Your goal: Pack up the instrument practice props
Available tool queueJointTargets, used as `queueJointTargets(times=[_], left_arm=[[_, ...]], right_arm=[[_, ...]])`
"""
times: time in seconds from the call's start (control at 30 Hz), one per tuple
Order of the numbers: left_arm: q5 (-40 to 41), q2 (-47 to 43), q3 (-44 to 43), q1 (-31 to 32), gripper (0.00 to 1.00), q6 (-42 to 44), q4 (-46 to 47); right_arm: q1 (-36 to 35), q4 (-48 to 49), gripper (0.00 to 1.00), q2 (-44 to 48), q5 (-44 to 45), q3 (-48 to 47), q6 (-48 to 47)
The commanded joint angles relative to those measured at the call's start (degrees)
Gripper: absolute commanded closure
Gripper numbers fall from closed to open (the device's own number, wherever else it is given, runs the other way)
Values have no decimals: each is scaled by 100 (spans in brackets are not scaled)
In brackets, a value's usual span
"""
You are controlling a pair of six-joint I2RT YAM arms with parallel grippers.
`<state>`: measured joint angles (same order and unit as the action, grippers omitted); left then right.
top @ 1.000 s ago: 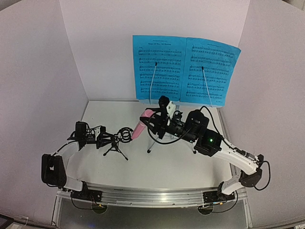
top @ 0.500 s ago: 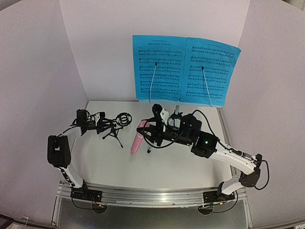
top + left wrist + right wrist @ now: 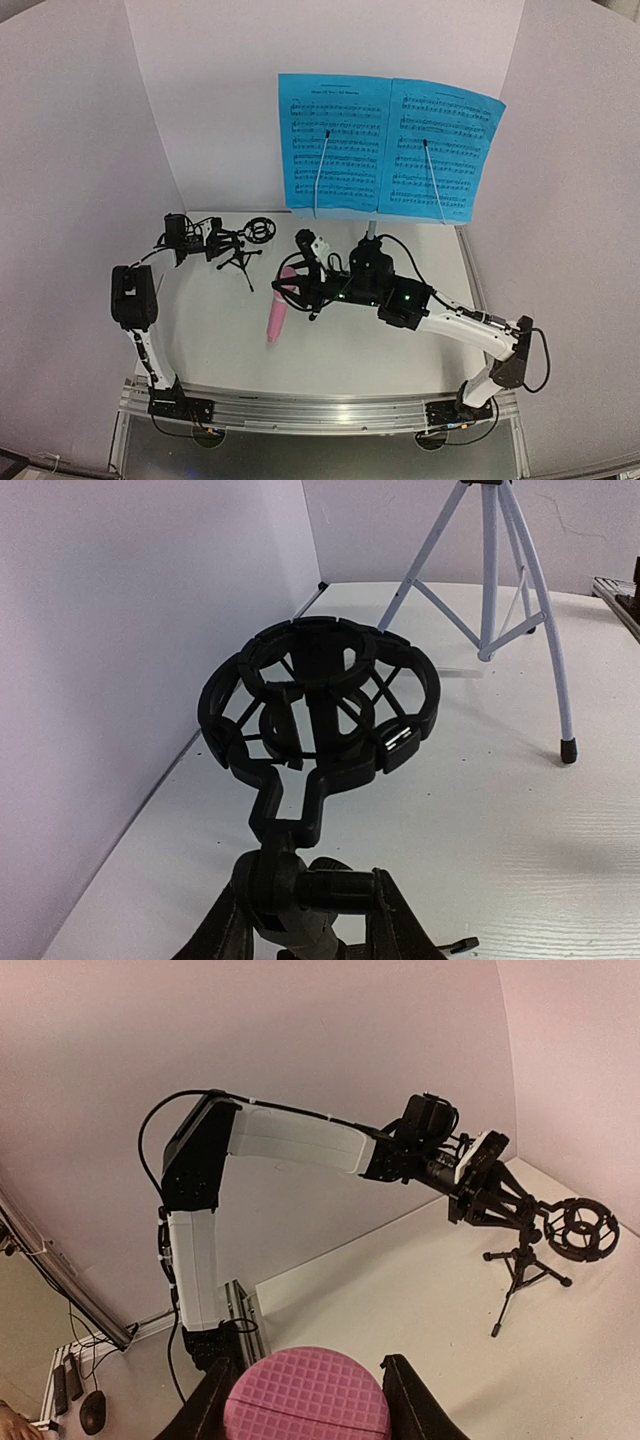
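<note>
My left gripper point(image 3: 213, 247) is shut on the neck of the small black tripod mic stand point(image 3: 243, 263) at the back left; its ring mount point(image 3: 320, 700) fills the left wrist view, and my fingers point(image 3: 400, 920) clamp the knob below it. My right gripper point(image 3: 291, 291) is shut on the pink stick microphone point(image 3: 274, 318), held tilted over the table's middle; its waffled end point(image 3: 305, 1405) sits between my fingers. The blue sheet-music pages point(image 3: 388, 146) stand upright at the back. They hide the music stand's desk, and only its white tripod point(image 3: 492, 590) shows.
White walls close in the table at the left, back and right. The music stand's legs point(image 3: 370, 232) stand just behind my right arm. My left arm point(image 3: 290, 1140) reaches along the left wall. The metal base rail point(image 3: 320, 410) runs along the near edge.
My left gripper has carried the mic stand toward the back left corner. My right gripper has moved forward and left with the pink microphone, away from the music stand.
</note>
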<state>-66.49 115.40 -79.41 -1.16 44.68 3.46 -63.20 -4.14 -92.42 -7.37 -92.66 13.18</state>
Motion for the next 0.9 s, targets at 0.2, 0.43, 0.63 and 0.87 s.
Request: queueJointTargets(times=[0.2,0.43,0.63,0.87], left_arm=[[1184,203,-71,-165,34,370,-70],[858,-587,52,-417,0,-66,-294],[747,-1987,643,-634,3,-367,-615],[-900,-2731,-574,-695,14,2637,-6772]], right_arm=[[-11,176,100,-302,-184,-223,231],[-14,180,100,-556,19,-390,332],[-51,184,100,-978,999,-672,763],[-325,266,100,-1819,2208,-1510,775]])
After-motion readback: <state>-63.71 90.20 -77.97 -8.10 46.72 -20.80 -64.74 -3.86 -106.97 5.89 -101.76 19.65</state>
